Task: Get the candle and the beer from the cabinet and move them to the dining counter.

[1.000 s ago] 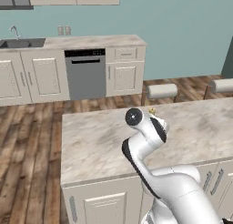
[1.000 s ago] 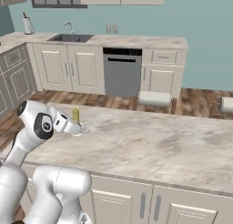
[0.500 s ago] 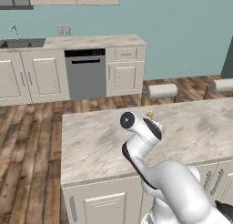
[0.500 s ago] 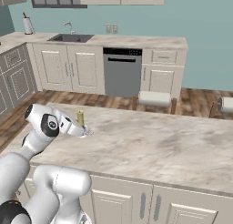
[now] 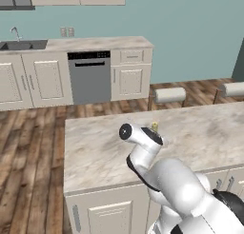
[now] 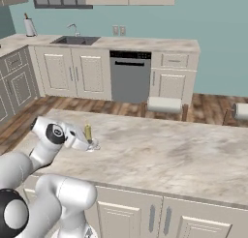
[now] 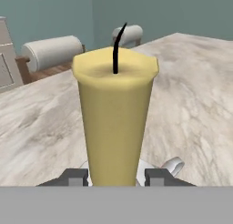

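The two-finger dark gripper [image 7: 116, 176] is clamped on the short pale-yellow cylindrical candle [image 7: 115, 120], one fingertip [image 7: 74, 176] at each side of its base, and it stands upright with its black wick curling; no writing shows on it. The candle's small silver-grey dish holder [image 6: 92, 145] sits low over the beige marbled stone top of the dining counter [image 6: 184, 157], near its left end, with bare stone running wide to the right. Half a second ago the candle was nearer the edge; it has since been carried a little further in over the top.
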You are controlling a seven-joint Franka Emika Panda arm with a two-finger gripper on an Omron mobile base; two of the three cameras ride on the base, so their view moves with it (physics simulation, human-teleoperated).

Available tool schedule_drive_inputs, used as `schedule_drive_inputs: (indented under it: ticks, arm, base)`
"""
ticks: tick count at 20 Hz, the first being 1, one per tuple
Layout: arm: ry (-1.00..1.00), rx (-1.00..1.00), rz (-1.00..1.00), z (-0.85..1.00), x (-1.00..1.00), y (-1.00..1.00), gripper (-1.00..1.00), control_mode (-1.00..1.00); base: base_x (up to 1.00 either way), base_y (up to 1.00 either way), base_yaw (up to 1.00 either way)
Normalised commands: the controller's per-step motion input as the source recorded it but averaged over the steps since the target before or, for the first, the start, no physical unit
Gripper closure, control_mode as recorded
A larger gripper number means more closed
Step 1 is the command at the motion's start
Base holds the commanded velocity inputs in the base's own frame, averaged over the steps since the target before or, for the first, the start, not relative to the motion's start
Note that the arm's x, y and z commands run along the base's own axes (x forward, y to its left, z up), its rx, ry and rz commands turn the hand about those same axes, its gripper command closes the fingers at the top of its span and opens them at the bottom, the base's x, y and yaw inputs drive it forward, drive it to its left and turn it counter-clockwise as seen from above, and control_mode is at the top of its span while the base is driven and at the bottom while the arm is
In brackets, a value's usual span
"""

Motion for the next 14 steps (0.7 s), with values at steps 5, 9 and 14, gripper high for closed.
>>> schedule_drive_inputs:
  ticks: [5,9,14]
  arm:
    - [0.01,0.0,-0.09,-0.29,0.22,-0.02,1.0,-1.0]
    - [0.0,0.0,-0.05,-0.33,0.19,-0.07,1.0,-1.0]
    - [0.0,0.0,-0.02,-0.26,0.28,-0.04,1.0,-1.0]
  base:
    - [0.0,0.0,0.0]
    - [0.0,0.0,0.0]
    - [0.0,0.0,0.0]
